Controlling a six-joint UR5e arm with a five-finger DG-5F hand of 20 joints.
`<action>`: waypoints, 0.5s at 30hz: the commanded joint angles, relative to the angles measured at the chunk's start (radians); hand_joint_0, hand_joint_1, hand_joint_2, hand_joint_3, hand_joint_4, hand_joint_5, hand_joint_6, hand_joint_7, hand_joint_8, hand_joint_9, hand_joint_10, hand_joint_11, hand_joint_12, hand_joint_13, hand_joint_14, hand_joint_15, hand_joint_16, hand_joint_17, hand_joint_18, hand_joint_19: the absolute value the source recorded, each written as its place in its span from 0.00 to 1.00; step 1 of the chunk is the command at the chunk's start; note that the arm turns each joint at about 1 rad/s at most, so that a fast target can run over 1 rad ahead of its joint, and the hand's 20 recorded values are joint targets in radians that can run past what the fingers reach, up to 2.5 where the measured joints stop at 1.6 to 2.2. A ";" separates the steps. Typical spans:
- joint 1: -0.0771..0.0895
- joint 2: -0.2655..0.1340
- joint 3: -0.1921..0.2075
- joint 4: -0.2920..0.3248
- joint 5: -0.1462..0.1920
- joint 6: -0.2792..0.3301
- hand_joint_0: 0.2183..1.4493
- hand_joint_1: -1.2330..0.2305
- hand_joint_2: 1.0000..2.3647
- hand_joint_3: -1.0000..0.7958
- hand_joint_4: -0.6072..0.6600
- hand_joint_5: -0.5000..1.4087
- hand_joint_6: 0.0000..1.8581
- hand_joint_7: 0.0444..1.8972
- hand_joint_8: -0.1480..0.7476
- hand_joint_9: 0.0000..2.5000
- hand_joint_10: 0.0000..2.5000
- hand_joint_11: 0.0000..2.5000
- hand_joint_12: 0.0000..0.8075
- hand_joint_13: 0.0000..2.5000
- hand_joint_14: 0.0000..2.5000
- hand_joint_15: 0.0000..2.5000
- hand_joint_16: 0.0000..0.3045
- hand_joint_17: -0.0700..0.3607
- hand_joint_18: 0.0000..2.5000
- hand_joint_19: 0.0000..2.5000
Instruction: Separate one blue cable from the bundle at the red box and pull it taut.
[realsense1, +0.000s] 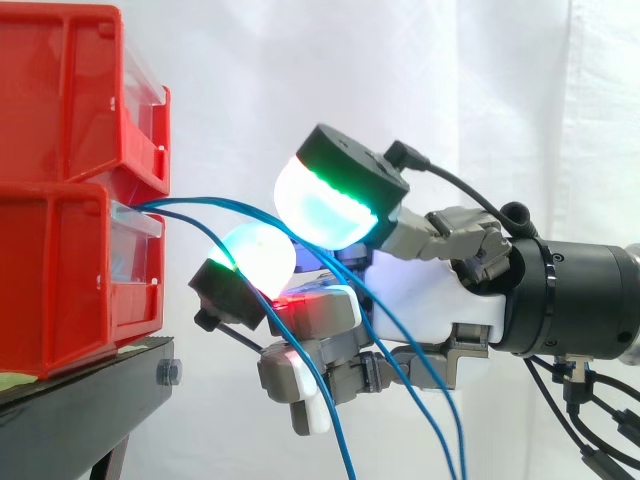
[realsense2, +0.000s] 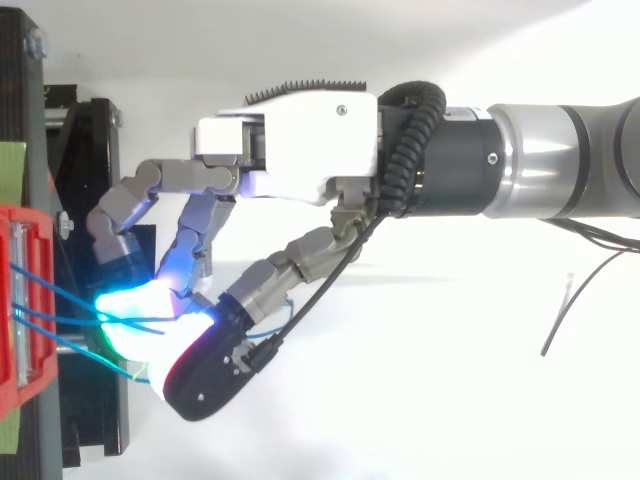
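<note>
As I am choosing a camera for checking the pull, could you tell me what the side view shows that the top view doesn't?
Side view: two red bins stacked on a black stand, and blue cables drooping below the hand. Top view: the long silver arm and the cables fanned side by side at the bin front. Both: the hand's glowing pads closed on the cables.

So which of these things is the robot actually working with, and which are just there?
In the job: blue cables, lower red bin they leave, hand curled round them.
Just there: upper red bin, black stand, white curtain.
</note>
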 joint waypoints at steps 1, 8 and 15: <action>-0.001 0.000 0.000 -0.002 0.000 0.002 0.23 0.40 0.00 0.28 0.60 0.18 0.46 0.61 0.49 0.46 0.01 0.54 0.46 0.42 0.01 0.34 0.18 0.45 0.36 0.34; -0.001 0.000 0.001 0.000 0.000 0.000 0.32 0.50 0.00 0.29 0.57 0.19 0.45 0.63 0.46 0.47 0.01 0.55 0.43 0.43 0.01 0.35 0.16 0.42 0.35 0.36; -0.001 0.000 0.003 -0.002 0.000 0.000 0.33 0.30 0.01 0.40 0.56 0.17 0.46 0.64 0.46 0.44 0.01 0.53 0.44 0.41 0.01 0.35 0.17 0.43 0.34 0.36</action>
